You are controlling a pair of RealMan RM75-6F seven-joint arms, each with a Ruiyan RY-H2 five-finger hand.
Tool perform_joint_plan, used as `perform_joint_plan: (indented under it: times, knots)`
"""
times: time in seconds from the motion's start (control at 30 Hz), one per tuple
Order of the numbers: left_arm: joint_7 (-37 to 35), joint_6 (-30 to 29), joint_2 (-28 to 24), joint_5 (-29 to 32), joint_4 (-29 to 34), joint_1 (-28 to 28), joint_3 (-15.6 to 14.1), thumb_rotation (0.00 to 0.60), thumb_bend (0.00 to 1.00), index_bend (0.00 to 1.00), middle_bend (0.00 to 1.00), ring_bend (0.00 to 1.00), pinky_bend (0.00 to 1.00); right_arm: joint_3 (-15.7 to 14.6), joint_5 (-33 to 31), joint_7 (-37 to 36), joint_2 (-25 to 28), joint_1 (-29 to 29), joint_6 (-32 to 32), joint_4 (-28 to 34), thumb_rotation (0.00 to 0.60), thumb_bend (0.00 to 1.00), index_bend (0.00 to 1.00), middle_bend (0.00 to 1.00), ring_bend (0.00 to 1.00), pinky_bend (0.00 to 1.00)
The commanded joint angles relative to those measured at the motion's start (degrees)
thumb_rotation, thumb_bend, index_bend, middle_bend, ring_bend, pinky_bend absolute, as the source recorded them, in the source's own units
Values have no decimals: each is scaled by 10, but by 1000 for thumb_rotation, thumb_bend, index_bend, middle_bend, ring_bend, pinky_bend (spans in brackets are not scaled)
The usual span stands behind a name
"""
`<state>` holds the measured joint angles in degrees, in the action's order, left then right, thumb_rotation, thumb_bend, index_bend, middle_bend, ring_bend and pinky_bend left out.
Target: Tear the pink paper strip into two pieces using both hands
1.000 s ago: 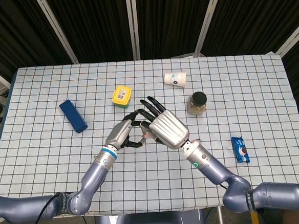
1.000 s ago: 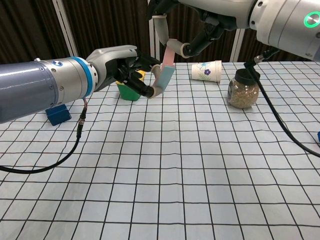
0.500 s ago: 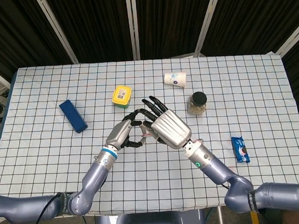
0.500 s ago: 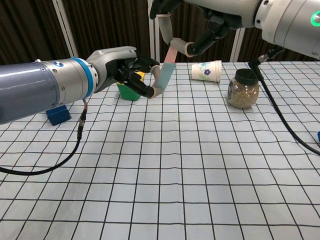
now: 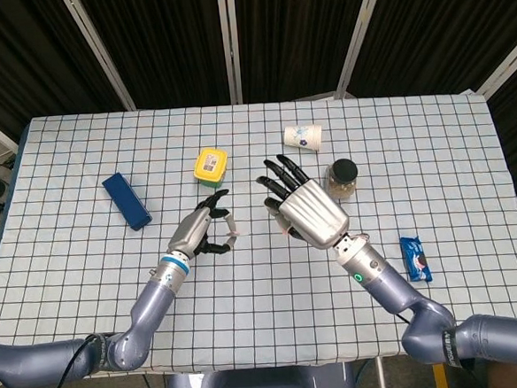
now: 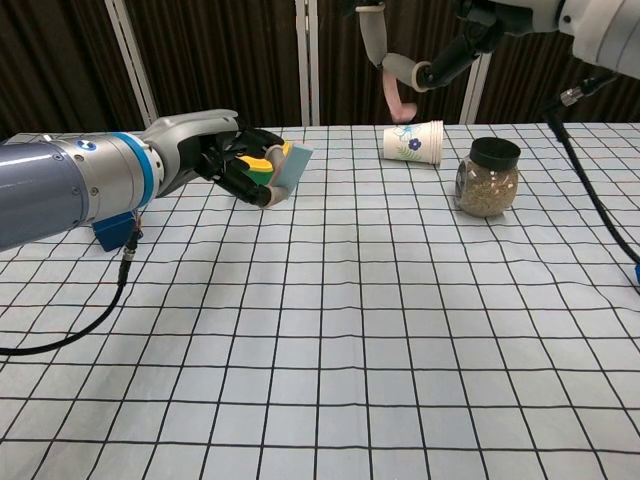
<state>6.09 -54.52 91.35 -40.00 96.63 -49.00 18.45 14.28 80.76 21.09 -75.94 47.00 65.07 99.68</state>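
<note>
Paper now in two pieces, well apart: left hand (image 6: pixel 235 165) pinches one (image 6: pixel 290 163), right hand (image 5: pixel 308 210) pinches the other (image 6: pixel 393 92).

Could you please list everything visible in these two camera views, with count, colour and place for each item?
paper piece: 1, pale, held in the left hand
paper piece: 1, pink, pinched in the right hand, raised
paper cup: 1, white, on its side, far centre
jar: 1, clear with black lid, below the cup
container: 1, yellow and green, centre
box: 1, blue, left
snack packet: 1, blue, right
tablecloth: 1, white, black grid
left hand: 1
right hand: 1
</note>
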Motion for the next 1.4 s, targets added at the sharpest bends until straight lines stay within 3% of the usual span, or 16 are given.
perform_joint_plan:
  times: [0.03,0.37,0.43,0.5,0.57,0.6,0.67,0.77,0.87,1.07,1.33,1.4]
  knots:
    - [-5,1,-5,-6,-4,6,-5,600,491,787,0,0,0,-3,7,-6,10,-6,4,-4,600,441,696,217,0,0]
    - [-11,-10,-38,-68,-38,46,-52,600,475,751,0,0,0,-35,28,-46,35,-39,15,-31,600,441,695,218,0,0]
    - [-10,-16,-46,-91,-46,57,-66,600,371,610,0,0,0,-48,32,-57,32,-47,13,-41,600,440,692,218,0,0]
    - [-17,-19,-54,-113,-51,68,-79,600,116,260,0,0,0,-59,35,-67,25,-54,13,-52,600,439,676,219,0,0]
    - [-32,-19,-62,-128,-50,78,-85,600,6,43,0,0,0,-68,35,-74,18,-60,12,-61,600,387,573,211,0,0]
    - [-45,-15,-68,-137,-49,85,-89,600,0,0,0,0,0,-74,37,-76,13,-64,12,-67,600,304,452,194,0,0]
    - [-59,-8,-81,-149,-48,93,-95,600,0,0,0,0,0,-84,34,-79,9,-71,6,-73,600,146,206,141,0,0]
    - [-80,-6,-95,-164,-46,104,-96,600,0,0,0,0,0,-92,10,-74,14,-77,-15,-63,600,74,72,84,0,0]
    - [-103,-9,-115,-186,-42,115,-96,600,0,0,0,0,0,-92,-7,-83,22,-85,-19,-50,600,7,50,58,0,0]
    - [-149,-47,-170,-242,-22,151,-96,600,0,0,0,0,0,-98,11,-93,63,-113,16,-16,600,0,38,18,0,0]
    - [-156,-175,-276,-334,29,240,-120,600,0,0,0,0,0,-130,62,-113,139,-212,142,9,600,0,22,0,0,0]
    - [-144,-228,-300,-360,43,280,-139,600,0,0,0,0,0,-139,61,-120,153,-251,186,8,600,0,7,0,0,0]
